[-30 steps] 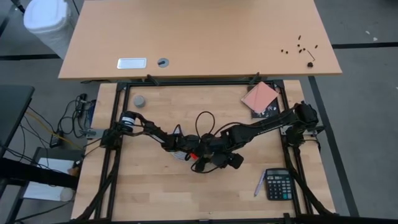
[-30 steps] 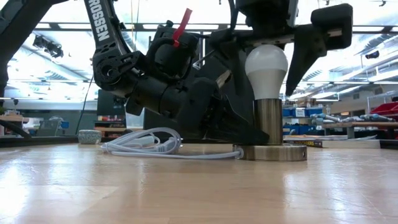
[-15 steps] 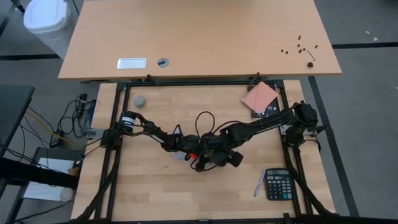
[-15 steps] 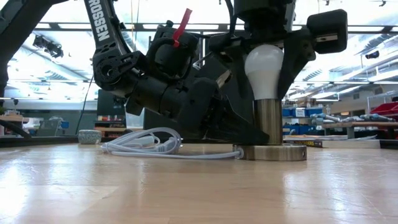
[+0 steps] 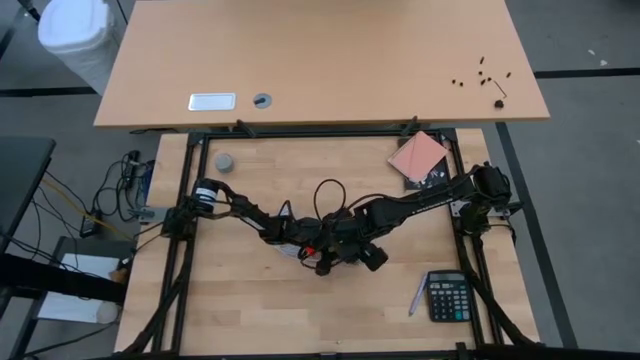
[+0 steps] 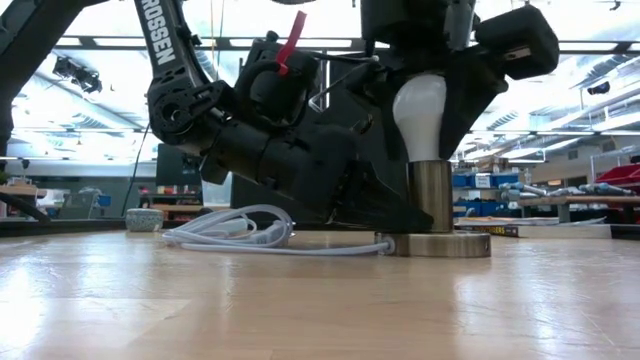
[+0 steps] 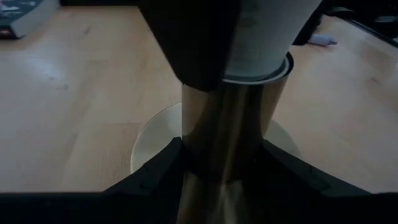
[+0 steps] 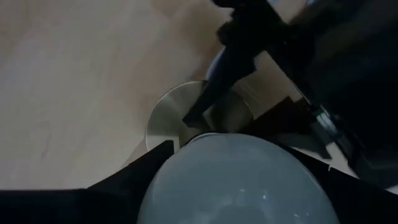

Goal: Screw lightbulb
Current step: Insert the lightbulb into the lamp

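Note:
The white lightbulb stands upright in a brass socket stem on a flat round metal base, mid-table, a little toward the near edge. A white cable runs from the base. My right gripper comes down from above and is shut on the bulb. My left gripper reaches in from the table's left, low over the wood, and is shut on the stem. In the high view both grippers meet there and hide the bulb. My left gripper pinches the brass stem's lower part between its two fingers, just above the round base. The fingers come in nearly level from the table's left, across the upright stem. The base rests flat on the table. My right gripper pinches the bulb's round glass part between its two fingers, one on each side. The fingers come from above, pointing down. The bulb stands upright with its lower end in the stem.
A calculator and a pen lie at the near right. A pink book lies at the far right, a small grey puck at the far left. A larger wooden table stands beyond.
My right gripper's fingers, spread wide on either side of the bulb a second ago, have closed onto it. The bulb, stem and base have stayed in place.

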